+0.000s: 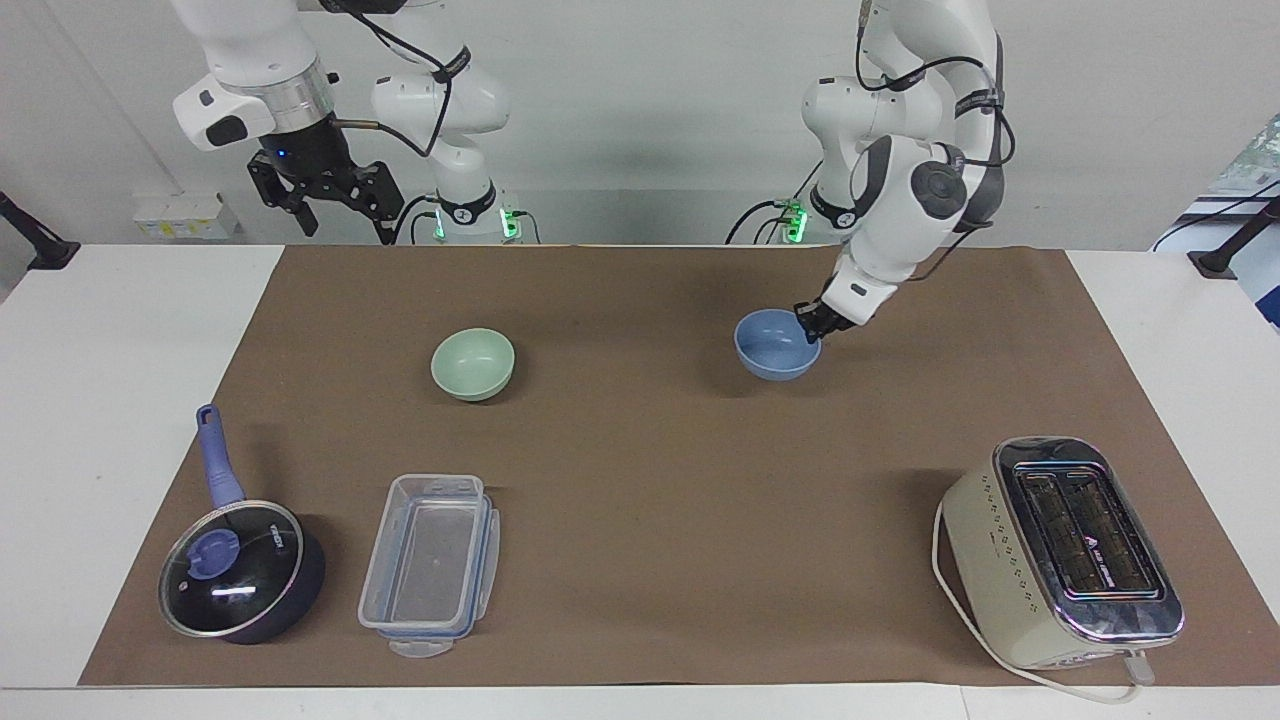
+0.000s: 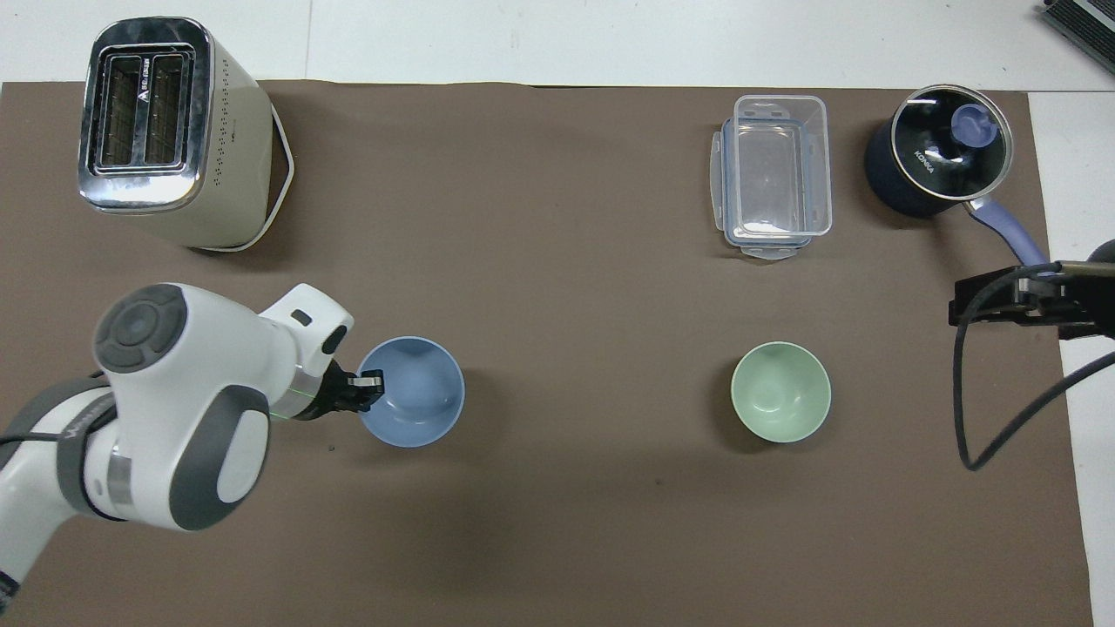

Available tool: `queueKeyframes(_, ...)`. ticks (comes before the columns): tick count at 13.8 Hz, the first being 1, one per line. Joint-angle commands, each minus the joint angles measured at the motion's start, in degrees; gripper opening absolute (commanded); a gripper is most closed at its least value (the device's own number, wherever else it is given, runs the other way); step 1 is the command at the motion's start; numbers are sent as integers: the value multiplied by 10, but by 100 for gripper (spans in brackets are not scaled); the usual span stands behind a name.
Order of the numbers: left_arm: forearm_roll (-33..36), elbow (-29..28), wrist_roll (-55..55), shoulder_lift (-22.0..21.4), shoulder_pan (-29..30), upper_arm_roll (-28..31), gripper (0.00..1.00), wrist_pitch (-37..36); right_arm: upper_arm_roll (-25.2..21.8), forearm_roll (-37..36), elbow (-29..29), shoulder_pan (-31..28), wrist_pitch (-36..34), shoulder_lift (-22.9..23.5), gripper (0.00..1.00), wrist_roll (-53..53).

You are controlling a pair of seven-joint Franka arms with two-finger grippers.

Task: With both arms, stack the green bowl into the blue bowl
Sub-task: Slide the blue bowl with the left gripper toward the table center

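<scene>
The left arm's black two-finger gripper (image 1: 812, 328) is clamped on the rim of the small, smooth light-blue bowl (image 1: 773, 347), at the side toward the left arm's end of the table. The facing view shows this bowl lifted a little over the brown paper mat (image 1: 640, 480), with its shadow lying apart from it; the overhead view does not show this height, but it shows one finger (image 2: 369, 380) lying inside the rim. The other finger is hidden under the rim and the wrist.

The small pale mint-green bowl (image 1: 473, 363) rests on the mat, well apart from the blue one, toward the right arm's end.

The right arm's black gripper (image 1: 335, 205) waits high over the table edge at its own end, with its fingers spread apart. In the overhead view only part of it (image 2: 1019, 300) appears, cut by the picture's edge.

Farther from the robots stand a cream toaster with a chrome top (image 2: 170, 131), a clear plastic box (image 2: 775, 174) and a dark blue saucepan with a glass lid (image 2: 936, 161).
</scene>
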Motion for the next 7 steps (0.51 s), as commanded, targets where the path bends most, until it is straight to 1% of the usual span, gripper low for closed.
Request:
queueKeyframes(1, -6, 11, -84, 8, -61, 8, 0, 7, 2, 15, -10, -10, -1, -9, 100, -14)
queueKeyframes(4, -10, 7, -151, 23, -109, 8, 0, 28, 2, 15, -10, -10, -1, -9, 100, -14)
queueKeyframes(7, -19, -2, -156, 47, -119, 7, 0, 58, 2, 15, -10, -10, -1, -9, 100, -14)
